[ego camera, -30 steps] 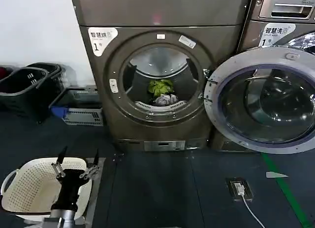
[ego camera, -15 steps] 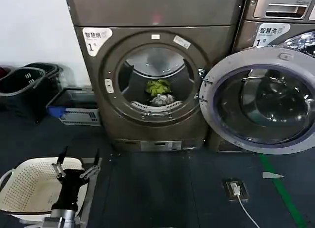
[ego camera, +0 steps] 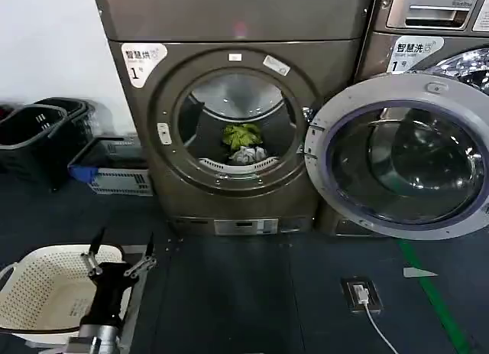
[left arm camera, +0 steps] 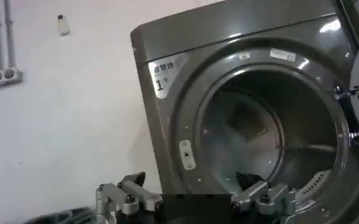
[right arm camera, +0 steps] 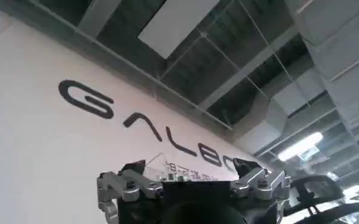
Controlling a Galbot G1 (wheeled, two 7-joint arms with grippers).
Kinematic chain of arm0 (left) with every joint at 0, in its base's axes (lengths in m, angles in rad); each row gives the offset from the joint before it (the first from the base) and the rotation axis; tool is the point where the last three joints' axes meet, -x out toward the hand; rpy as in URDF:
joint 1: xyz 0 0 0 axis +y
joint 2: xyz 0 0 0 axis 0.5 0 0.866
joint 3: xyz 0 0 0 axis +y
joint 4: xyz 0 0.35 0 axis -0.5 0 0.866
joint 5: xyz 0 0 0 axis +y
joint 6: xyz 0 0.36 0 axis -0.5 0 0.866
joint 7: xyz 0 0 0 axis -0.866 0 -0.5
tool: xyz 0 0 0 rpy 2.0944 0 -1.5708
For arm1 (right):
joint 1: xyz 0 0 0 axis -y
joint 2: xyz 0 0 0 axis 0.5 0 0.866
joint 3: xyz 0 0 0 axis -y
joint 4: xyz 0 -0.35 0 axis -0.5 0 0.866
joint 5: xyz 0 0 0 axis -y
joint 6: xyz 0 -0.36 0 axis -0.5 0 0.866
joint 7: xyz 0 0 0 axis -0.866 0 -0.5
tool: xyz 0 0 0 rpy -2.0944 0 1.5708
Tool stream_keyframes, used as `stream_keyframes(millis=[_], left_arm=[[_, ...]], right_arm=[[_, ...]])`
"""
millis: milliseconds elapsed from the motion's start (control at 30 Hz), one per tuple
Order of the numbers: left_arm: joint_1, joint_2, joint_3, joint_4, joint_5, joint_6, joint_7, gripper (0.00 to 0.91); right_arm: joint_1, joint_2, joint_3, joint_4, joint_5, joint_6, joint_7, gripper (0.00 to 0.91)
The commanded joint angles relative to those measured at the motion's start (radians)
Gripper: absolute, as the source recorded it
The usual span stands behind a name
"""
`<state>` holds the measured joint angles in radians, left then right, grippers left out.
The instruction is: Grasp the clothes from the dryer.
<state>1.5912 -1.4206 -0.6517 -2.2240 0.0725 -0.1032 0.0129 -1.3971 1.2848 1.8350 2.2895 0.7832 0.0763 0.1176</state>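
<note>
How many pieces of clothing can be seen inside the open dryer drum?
2: a yellow-green piece at the back of the dryer drum, and a white piece just in front of it near the lip. More could lie hidden beneath.

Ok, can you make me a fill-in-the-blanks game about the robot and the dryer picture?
1. The dryer has its round door swung ____.
2. Inside the drum, the yellow-green cloth lies right behind the ____ cloth.
3. The left gripper hovers with its fingers open, just above the right side of the white ____ on the floor.
4. The sticker on the dryer shows the number ____.

Missing words: open; white; basket; 1
</note>
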Motion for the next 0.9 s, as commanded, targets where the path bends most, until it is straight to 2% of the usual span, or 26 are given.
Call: stream_keyframes(millis=[33, 900], left_arm=[[0.0, 0.0, 0.0, 0.0, 0.0, 0.0, 0.0, 0.907], [0.002, -0.001, 0.0, 0.0, 0.001, -0.002, 0.001, 0.907]], right_arm=[[0.001, -0.001, 0.0, 0.0, 0.0, 0.0, 0.001, 0.907], [0.004, 0.0, -0.003, 0.0, -0.001, 0.0, 0.002, 0.907]])
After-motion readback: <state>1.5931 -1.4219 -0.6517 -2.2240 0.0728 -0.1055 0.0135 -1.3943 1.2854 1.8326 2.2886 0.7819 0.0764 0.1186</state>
